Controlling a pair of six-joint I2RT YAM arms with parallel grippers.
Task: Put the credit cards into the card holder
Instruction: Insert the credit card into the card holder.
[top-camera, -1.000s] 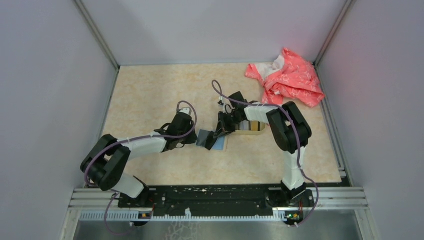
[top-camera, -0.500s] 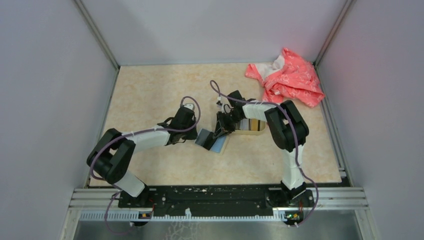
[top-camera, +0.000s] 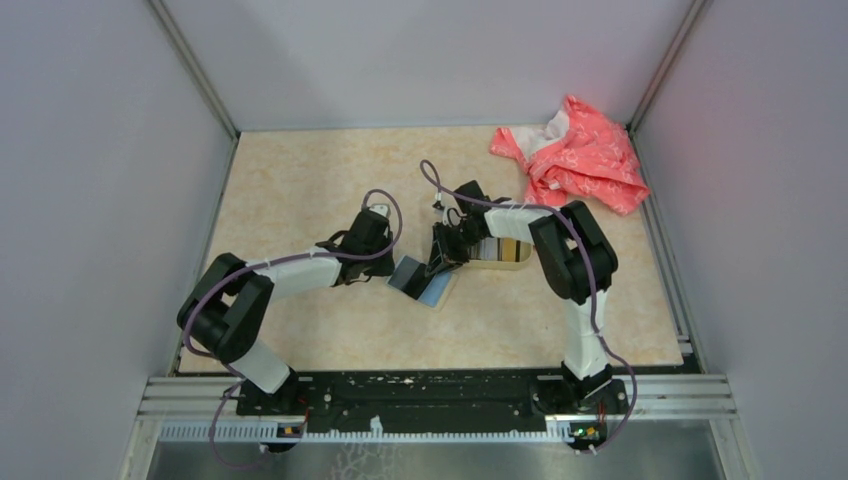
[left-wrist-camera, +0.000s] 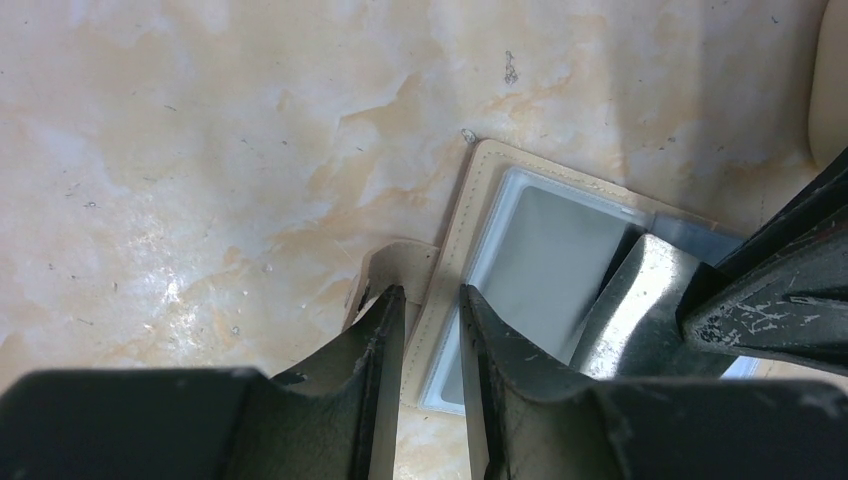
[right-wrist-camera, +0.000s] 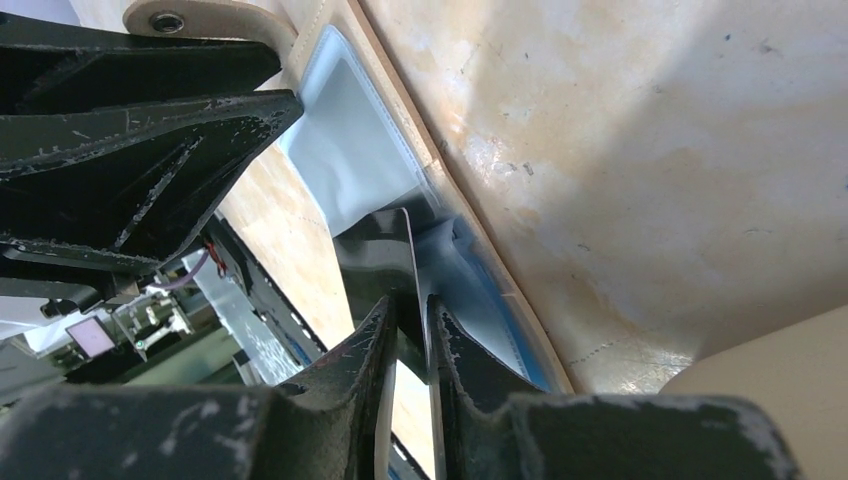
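We see a beige, marbled worktop (top-camera: 300, 190) walled in by pale panels, with a crumpled pink cloth (top-camera: 585, 160) in its far right corner. The left arm (top-camera: 290, 275) and the right arm (top-camera: 575, 255) both reach toward the middle, their wrists close together.

Just beyond the right wrist lies an oval tan dish (top-camera: 521, 263) with a raised rim. It holds spare credit cards (top-camera: 497, 250) that show as white, dark and yellow stripes.

Beside the dish, toward the left arm, the card holder (left-wrist-camera: 470, 200) lies open on the worktop. It has a tan stitched border around a clear pocket window.

The left gripper (left-wrist-camera: 430, 297) comes in low at the holder's near edge. Its fingers (left-wrist-camera: 385, 330) are clenched on the tan border, one outside it and one over the pocket.

A grey credit card (left-wrist-camera: 640, 290) stands tilted in the holder, its lower end tucked into the pocket at the end nearer the dish. The right gripper (right-wrist-camera: 410, 305) sits over this card's upper edge, which runs up between the two fingers (right-wrist-camera: 445, 345). The gap there is narrow and shadowed — we cannot tell whether the fingers press the card or merely flank it.

Smallest of all is the holder's closing tab, which carries a round metal snap (right-wrist-camera: 165, 20) just past the left gripper.
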